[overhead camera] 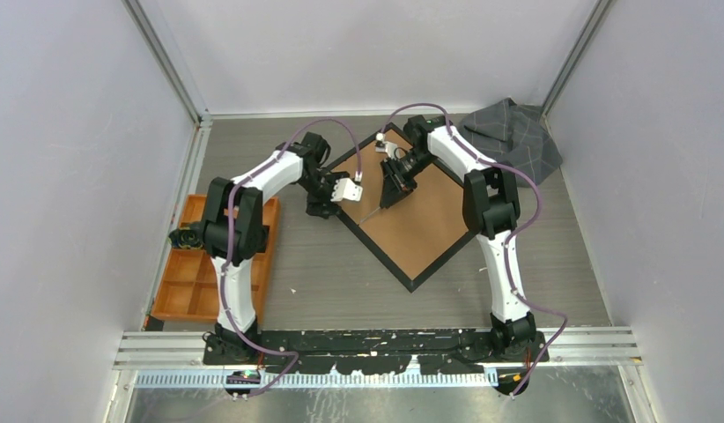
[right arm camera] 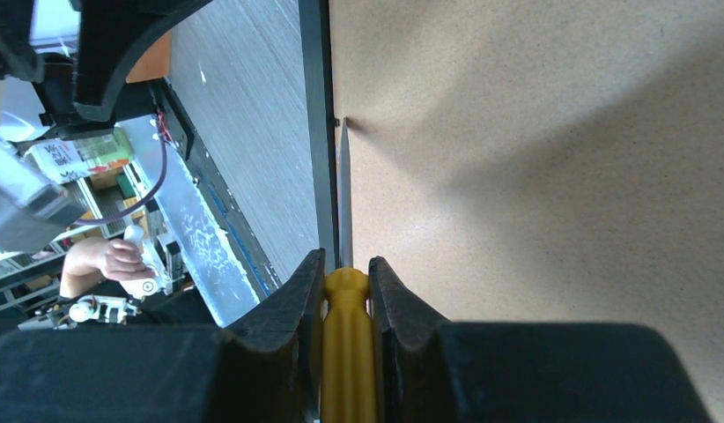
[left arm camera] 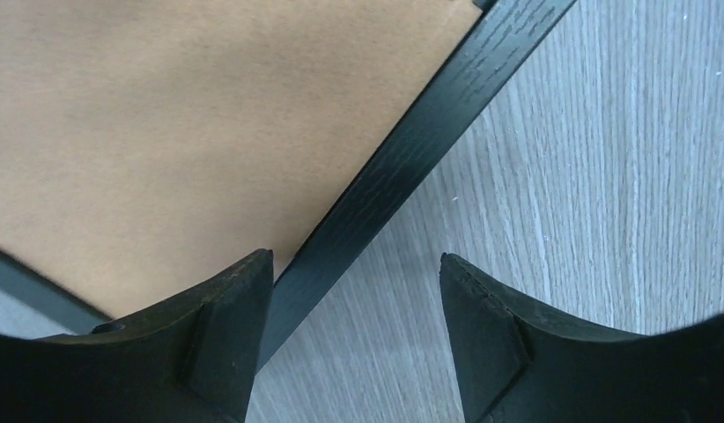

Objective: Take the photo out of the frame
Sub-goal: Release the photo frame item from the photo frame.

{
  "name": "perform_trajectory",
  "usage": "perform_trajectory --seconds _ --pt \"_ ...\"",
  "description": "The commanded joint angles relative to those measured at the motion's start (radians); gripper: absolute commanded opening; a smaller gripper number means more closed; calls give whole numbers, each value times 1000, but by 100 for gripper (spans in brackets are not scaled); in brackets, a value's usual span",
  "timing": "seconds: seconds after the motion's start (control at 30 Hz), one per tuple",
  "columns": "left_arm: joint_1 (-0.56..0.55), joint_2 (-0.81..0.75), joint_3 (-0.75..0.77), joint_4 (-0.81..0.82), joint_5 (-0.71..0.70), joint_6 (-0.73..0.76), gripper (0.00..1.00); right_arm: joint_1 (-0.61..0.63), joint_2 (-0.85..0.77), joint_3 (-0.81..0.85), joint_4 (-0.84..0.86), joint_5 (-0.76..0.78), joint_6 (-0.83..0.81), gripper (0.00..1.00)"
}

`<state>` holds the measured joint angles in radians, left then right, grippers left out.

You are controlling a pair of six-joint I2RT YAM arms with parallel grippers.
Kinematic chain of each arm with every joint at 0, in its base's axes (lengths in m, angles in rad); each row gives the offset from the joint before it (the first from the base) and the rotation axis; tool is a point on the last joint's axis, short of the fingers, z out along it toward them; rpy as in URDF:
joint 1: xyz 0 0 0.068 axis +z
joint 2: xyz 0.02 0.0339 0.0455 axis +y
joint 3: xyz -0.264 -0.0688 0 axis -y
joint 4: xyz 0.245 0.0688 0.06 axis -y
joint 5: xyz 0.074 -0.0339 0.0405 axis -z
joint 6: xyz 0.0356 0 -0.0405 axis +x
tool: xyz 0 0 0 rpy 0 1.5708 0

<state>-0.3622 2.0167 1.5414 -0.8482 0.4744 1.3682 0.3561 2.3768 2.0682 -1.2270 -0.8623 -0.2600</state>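
Observation:
The frame [overhead camera: 411, 284] lies face down on the table as a diamond, its brown back board [overhead camera: 424, 225] up inside the thin black border. The photo is hidden under that board. My right gripper [overhead camera: 392, 196] is shut on a yellow-handled screwdriver [right arm camera: 345, 352]. Its metal blade [right arm camera: 345, 194] lies along the board's edge and points at a small tab by the black border [right arm camera: 314, 132]. My left gripper [overhead camera: 321, 210] is open at the frame's left side. In the left wrist view, one finger is over the board [left arm camera: 182, 123] and the other over the table, with the border [left arm camera: 411, 150] running between them.
An orange compartment tray [overhead camera: 195, 273] sits at the table's left edge beside the left arm. A crumpled grey cloth [overhead camera: 513, 137] lies at the back right, just behind the right arm. Walls close in the table on the left, back and right.

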Motion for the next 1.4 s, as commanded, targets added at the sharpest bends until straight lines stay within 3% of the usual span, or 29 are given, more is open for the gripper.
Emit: perform_trajectory --seconds 0.0,0.27,0.57,0.93,1.37 --pt "24 35 37 -63 40 72 70 0 19 37 -59 51 -35 1" --pt "31 76 50 -75 37 101 61 2 31 60 -99 15 -47 1" --pt "31 86 49 -122 76 130 49 3 56 58 9 7 45 1" --pt "31 48 -35 -149 123 161 45 3 85 102 -37 5 28 1" --pt "31 31 -76 -114 133 92 44 12 100 156 -209 29 -123 1"
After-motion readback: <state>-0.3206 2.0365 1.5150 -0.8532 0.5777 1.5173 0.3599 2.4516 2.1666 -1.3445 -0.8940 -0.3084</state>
